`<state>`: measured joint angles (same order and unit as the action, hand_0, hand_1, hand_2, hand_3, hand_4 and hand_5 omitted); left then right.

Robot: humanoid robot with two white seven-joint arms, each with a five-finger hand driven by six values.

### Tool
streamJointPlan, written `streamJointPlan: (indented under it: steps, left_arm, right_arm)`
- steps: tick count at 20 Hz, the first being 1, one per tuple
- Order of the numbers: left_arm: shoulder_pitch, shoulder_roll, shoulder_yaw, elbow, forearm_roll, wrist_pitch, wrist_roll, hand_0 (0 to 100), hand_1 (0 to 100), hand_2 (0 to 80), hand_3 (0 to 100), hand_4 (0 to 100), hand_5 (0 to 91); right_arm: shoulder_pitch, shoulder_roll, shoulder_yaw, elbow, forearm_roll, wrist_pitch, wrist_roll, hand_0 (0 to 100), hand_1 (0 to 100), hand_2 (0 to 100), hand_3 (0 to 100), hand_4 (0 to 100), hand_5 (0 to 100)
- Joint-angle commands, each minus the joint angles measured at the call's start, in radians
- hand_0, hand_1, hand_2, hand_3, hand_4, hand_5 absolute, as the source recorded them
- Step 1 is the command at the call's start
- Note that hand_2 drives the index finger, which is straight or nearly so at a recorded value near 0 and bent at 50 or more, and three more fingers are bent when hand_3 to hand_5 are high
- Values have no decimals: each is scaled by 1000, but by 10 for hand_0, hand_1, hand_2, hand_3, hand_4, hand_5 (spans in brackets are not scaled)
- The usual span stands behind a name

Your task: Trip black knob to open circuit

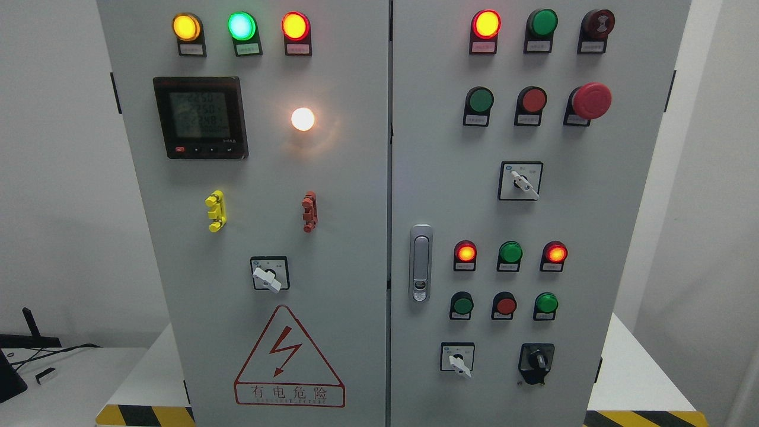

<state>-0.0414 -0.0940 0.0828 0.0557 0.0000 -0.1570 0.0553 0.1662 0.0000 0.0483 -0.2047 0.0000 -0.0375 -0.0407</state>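
A grey electrical cabinet (356, 196) with two doors fills the head view. The black knob (536, 362) sits at the lower right of the right door, on a black square base. Its handle points roughly upward, tilted slightly left. To its left is a white selector switch (458, 360) on a white plate. Neither of my hands nor arms shows anywhere in the picture.
Lit lamps: yellow (186, 26), green (242, 25), red (295, 25) top left; red (486, 24) top right. A red mushroom stop button (590, 101), a door latch (420, 263), a meter display (200, 117) and two more white selectors (270, 276) (522, 181) are on the doors.
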Motion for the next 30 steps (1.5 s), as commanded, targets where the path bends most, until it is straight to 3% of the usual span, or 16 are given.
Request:
streamJointPlan:
  steps: [1, 11, 14, 22, 30]
  left_arm:
    - [0, -1, 0, 1, -31, 0, 0, 120, 389, 0, 0, 0, 0]
    - [0, -1, 0, 0, -31, 0, 0, 120, 389, 0, 0, 0, 0]
    - [0, -1, 0, 1, -31, 0, 0, 120, 389, 0, 0, 0, 0]
    - [0, 0, 0, 0, -31, 0, 0, 120, 389, 0, 0, 0, 0]
    - [0, -1, 0, 1, -31, 0, 0, 120, 389, 0, 0, 0, 0]
  right_arm:
    - [-2, -17, 1, 1, -11, 1, 1, 222, 345, 0, 93, 86, 29]
    - [-7, -18, 1, 1, -11, -1, 1, 225, 344, 0, 96, 88, 30]
    - [-10, -37, -1, 1, -12, -1, 1, 226, 344, 0, 96, 89, 29]
    - [-23, -43, 1, -15, -12, -4, 1, 228, 344, 0, 101, 97, 22]
    - [73, -54, -16, -332, -14, -1, 35, 234, 331, 0, 72, 86, 0]
